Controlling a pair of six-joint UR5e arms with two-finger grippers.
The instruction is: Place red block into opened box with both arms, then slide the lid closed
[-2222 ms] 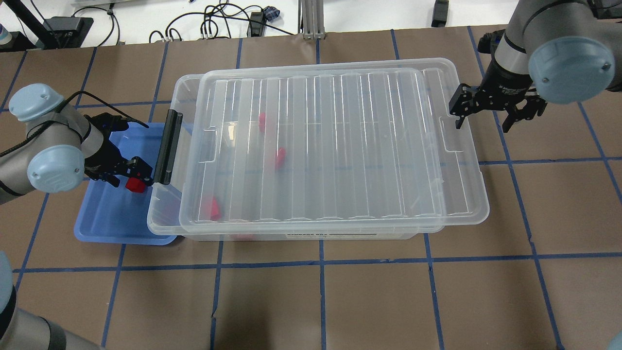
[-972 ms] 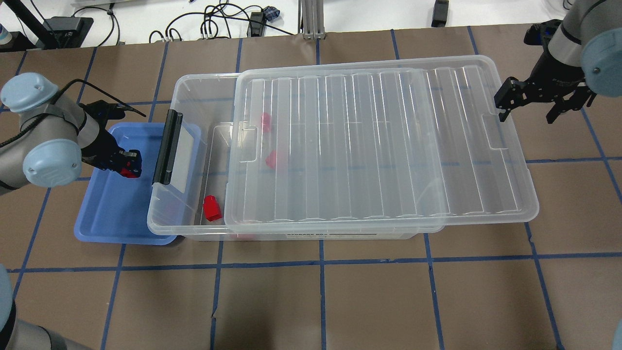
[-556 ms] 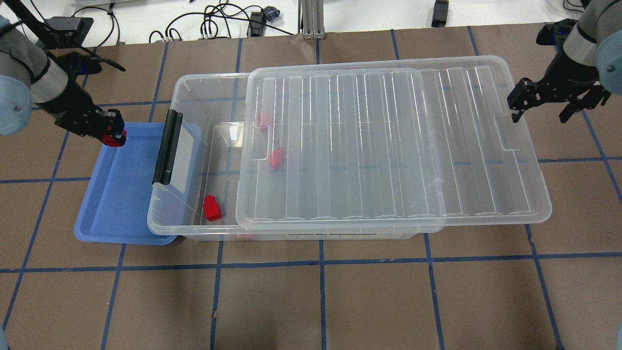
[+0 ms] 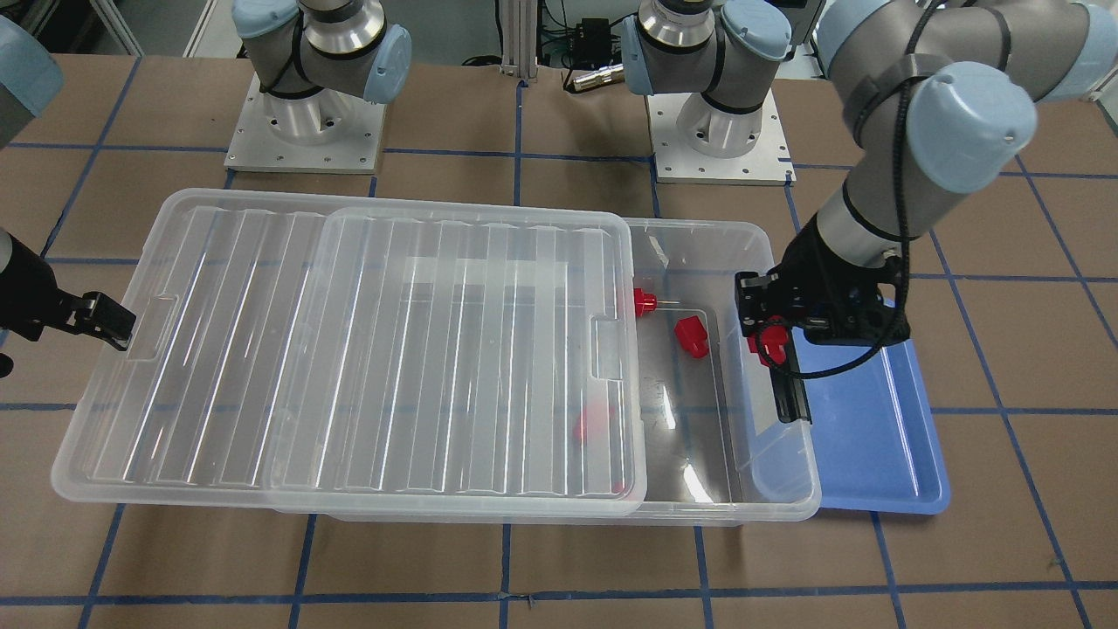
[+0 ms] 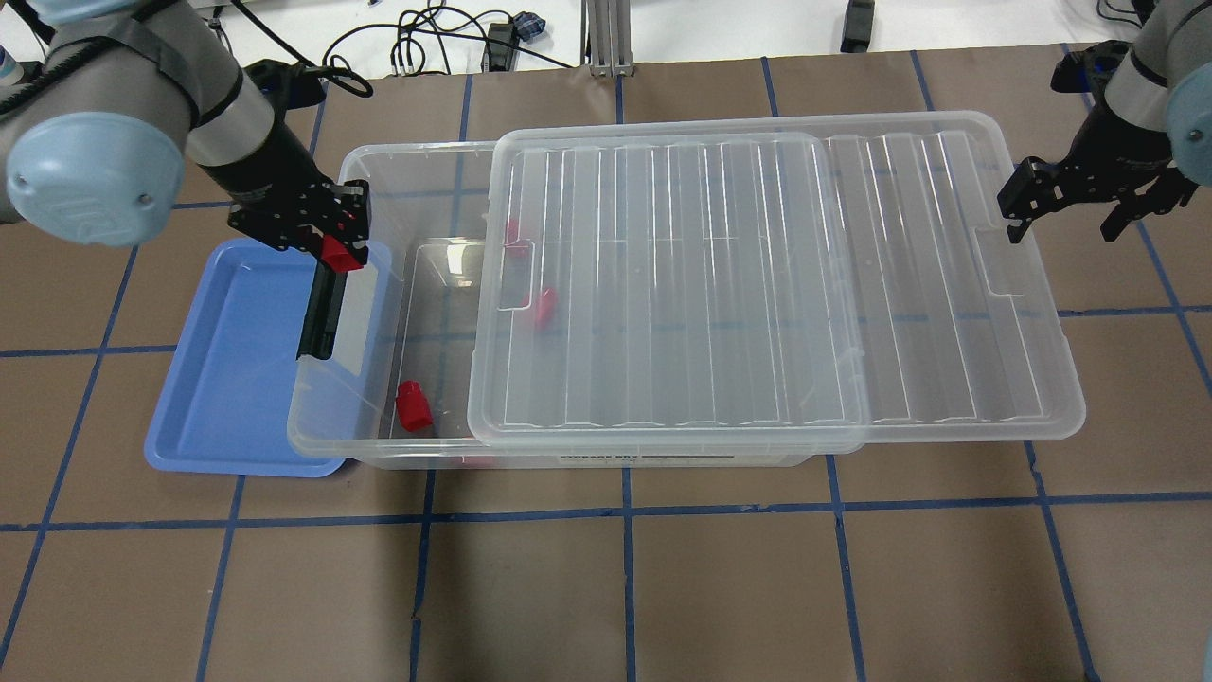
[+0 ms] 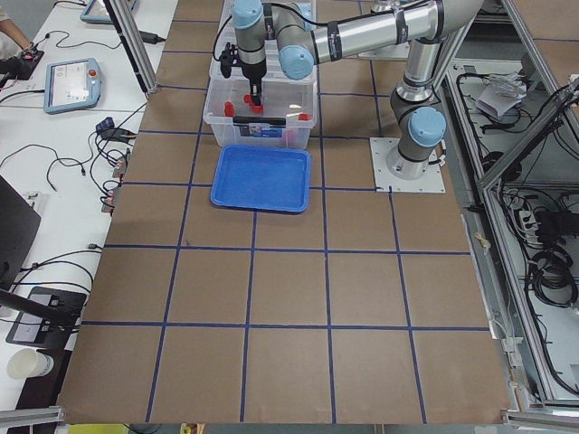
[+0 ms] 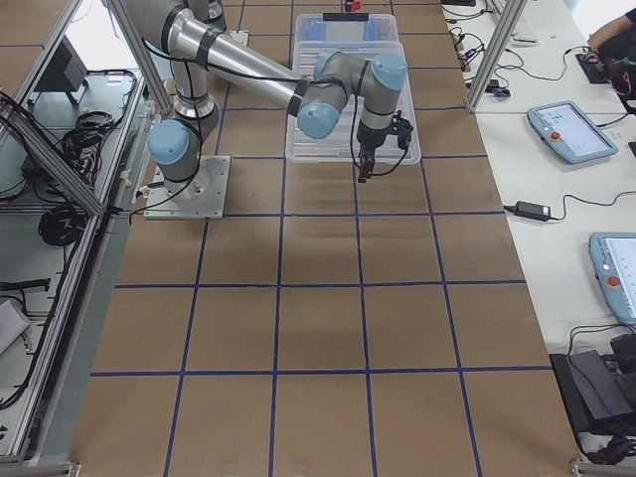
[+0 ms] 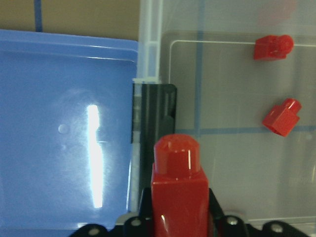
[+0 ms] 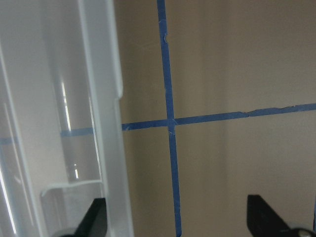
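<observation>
My left gripper [image 5: 338, 248] is shut on a red block [image 8: 177, 192] and hangs over the black clip [image 8: 155, 123] on the box's [image 5: 379, 161] left short rim. In the front-facing view the same gripper [image 4: 769, 336] sits at the box's [image 4: 769, 253] right end. The lid [image 5: 757, 284] lies slid to the right, overhanging the box and leaving its left end uncovered. Four more red blocks lie inside: two [image 5: 413, 405] in the uncovered part and two [image 5: 544, 305] under the lid. My right gripper [image 5: 1060, 204] is open at the lid's right edge [image 9: 103, 123], one fingertip [image 9: 96, 217] against it.
A shallow blue tray [image 5: 227, 379] lies against the box's left end, below my left gripper. Cables and equipment run along the table's far edge. Brown paper with blue tape lines covers the table [image 5: 625, 587].
My left gripper carried the red block from over the blue tray up and right to above the box's clip. The lid slid further right, and my right gripper moved right with it.
</observation>
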